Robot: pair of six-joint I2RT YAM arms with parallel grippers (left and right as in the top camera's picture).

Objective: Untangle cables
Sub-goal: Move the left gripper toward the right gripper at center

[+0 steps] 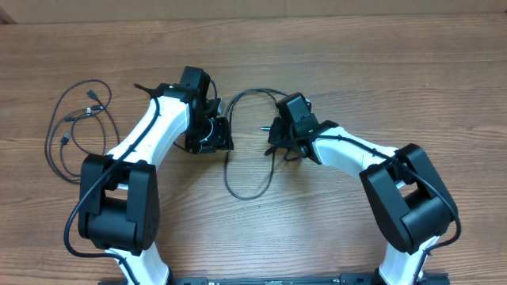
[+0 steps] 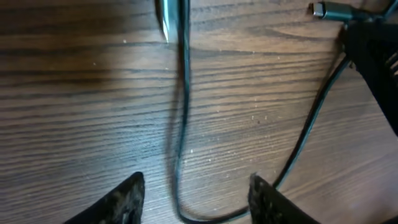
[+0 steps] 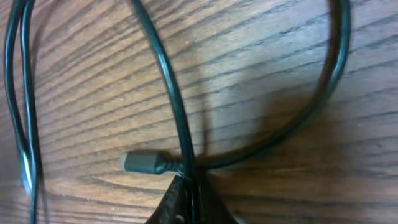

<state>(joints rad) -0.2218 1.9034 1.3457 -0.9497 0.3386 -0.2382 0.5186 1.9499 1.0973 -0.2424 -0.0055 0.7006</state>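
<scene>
Closest to the right wrist lens, the right gripper (image 3: 186,194) is pinched fully shut on the middle cable (image 3: 166,81), just beside its grey plug (image 3: 142,163), which points toward nine o'clock. At that pinch the cord crosses over itself, and a wide loop swings off toward two o'clock.

Seen from its own wrist, the left gripper (image 2: 196,194) stands partly open with nothing held. The same cord runs along the table (image 1: 356,63) between its fingers (image 2: 124,198) without touching either one.

From overhead, this cable lies between the two grippers, arching toward twelve o'clock and sagging in a loop toward six. A second cable (image 1: 79,115) is loosely coiled at nine o'clock, well apart from it.

I judge the work about halfway done. The two cords are separated, but the middle one has its crossing and loops to draw out, and the far coil looks unstraightened.
</scene>
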